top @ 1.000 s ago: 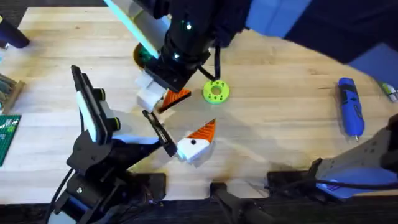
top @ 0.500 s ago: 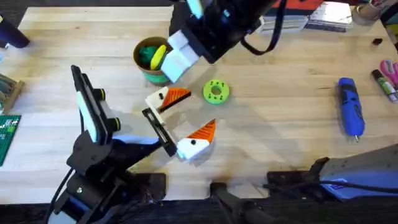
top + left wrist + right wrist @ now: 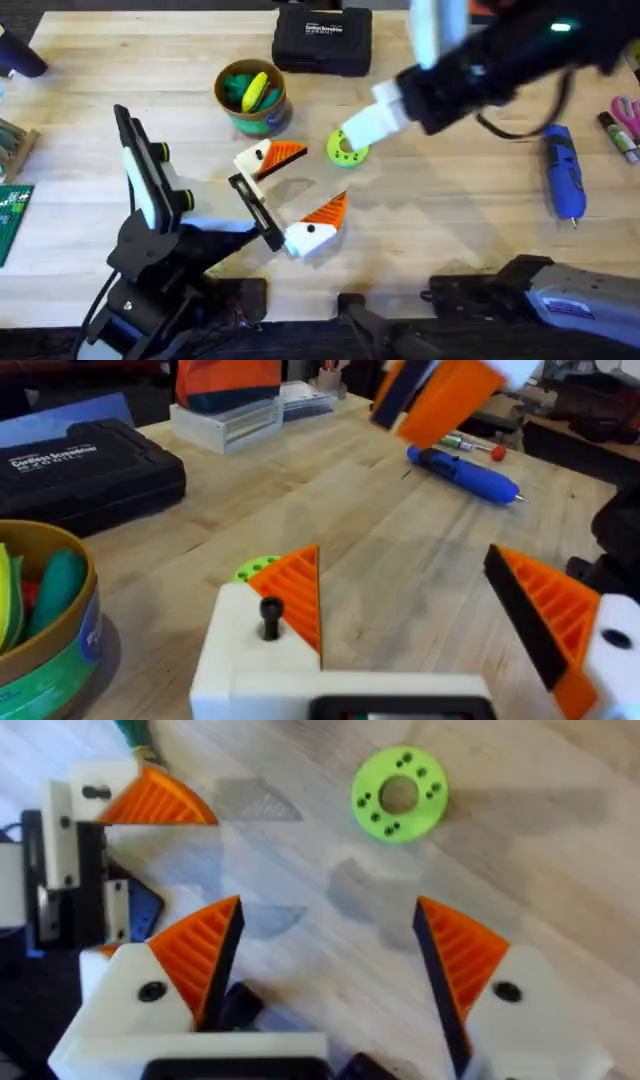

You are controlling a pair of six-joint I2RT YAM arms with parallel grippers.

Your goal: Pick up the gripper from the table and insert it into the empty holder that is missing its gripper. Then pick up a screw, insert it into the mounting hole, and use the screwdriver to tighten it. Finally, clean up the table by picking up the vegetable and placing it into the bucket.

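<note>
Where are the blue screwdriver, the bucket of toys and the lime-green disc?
screwdriver (image 3: 563, 172), overhead view, middle of its blue body.
bucket (image 3: 251, 119), overhead view, front of its rim.
lime-green disc (image 3: 399, 793), right wrist view, on its ring.

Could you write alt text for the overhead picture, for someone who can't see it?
A robot arm's white pincer hangs open over a lime-green disc on a wooden table. Nearby stand a tub of toys, a black case and a blue screwdriver.

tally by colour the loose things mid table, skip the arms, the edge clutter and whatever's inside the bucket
black: 1, the case
blue: 1, the screwdriver
lime green: 1, the disc
tan with a green band: 1, the bucket
total: 4
</note>
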